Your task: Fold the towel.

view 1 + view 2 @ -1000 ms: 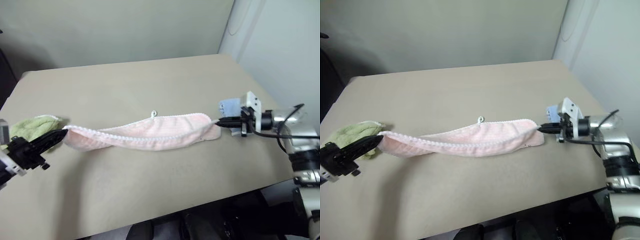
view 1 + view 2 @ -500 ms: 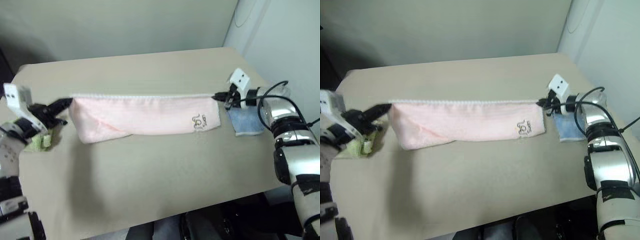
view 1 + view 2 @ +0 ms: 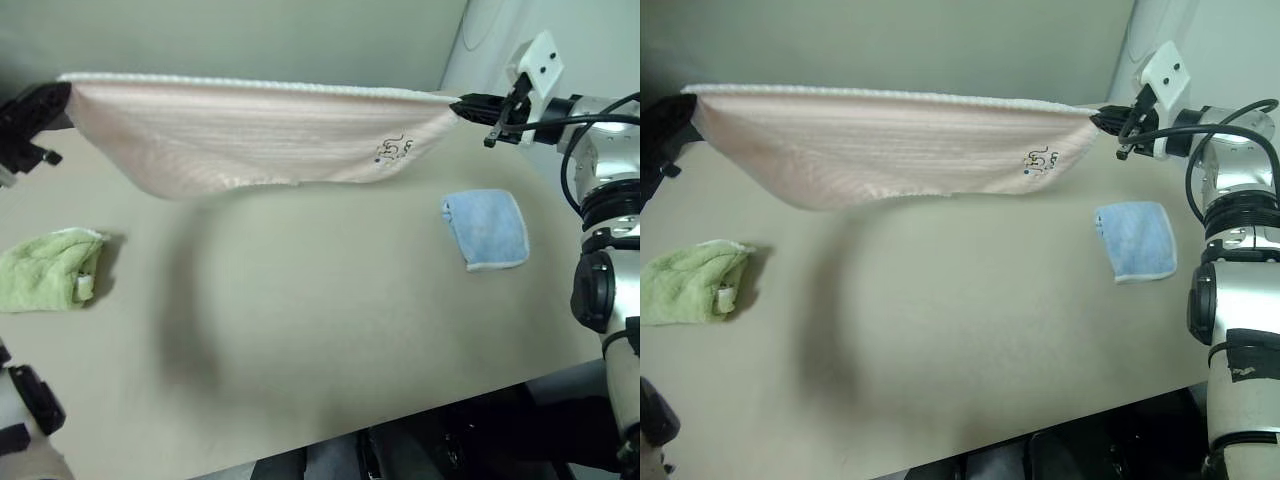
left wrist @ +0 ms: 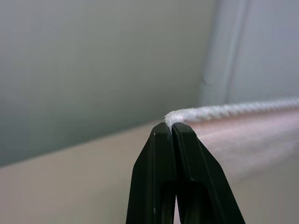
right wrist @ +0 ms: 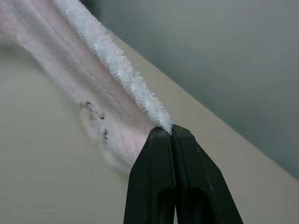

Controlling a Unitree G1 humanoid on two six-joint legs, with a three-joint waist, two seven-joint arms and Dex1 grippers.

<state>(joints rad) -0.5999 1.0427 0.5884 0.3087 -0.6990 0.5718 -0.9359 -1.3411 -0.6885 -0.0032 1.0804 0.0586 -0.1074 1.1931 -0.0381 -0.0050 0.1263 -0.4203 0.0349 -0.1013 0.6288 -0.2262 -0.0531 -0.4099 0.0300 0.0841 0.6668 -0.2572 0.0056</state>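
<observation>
I hold the towel [image 3: 250, 140] up in the air above the table [image 3: 320, 340], stretched by its white top edge between both claws. The left claw [image 4: 169, 128] is pinched on the corner at 9 o'clock, the right claw [image 5: 166, 130] on the corner at 3 o'clock, near the dark logo [image 3: 392, 150]. Below, the green cloth [image 3: 45, 268] lies at 8 o'clock and the blue cloth [image 3: 487, 228] at 4 o'clock.
</observation>
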